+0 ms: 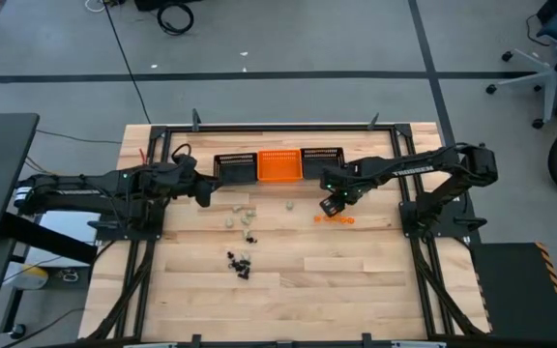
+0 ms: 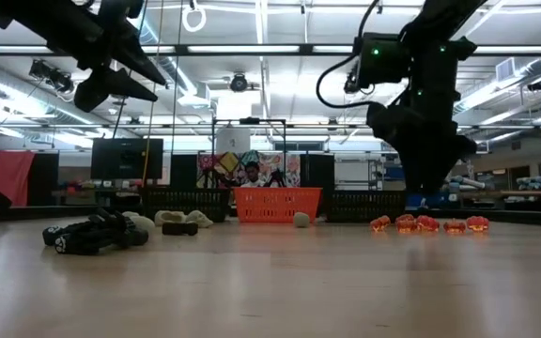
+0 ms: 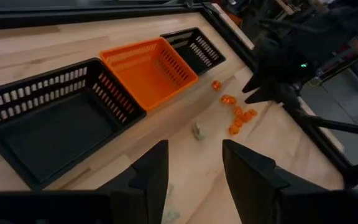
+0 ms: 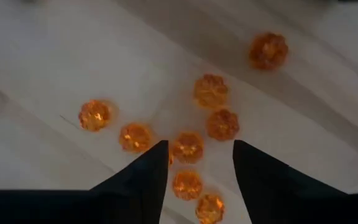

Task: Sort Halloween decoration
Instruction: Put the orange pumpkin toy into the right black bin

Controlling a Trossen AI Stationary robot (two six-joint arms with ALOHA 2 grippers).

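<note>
We hold our right gripper (image 4: 195, 163) spread and empty over the orange trinkets (image 1: 335, 218), at five o'clock of the orange basket (image 1: 279, 165), likely to pick one, while our left gripper (image 3: 194, 167) waits unclenched near the black basket (image 3: 55, 118).

We're in a robotics lab: a wooden bench (image 1: 288, 280) framed in black rails stands on grey taped flooring, cables (image 1: 174, 16) trail nearby, an office chair (image 1: 547, 46) waits aside, and ceiling strip lights (image 2: 280, 49) run above monitors (image 2: 127, 158) beyond.

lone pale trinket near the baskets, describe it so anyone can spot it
Find the orange basket at the table's far edge. Just in front of it one pale trinket lies alone, between the whitish cluster and the orange pumpkins; no neighbour touches it.
</note>
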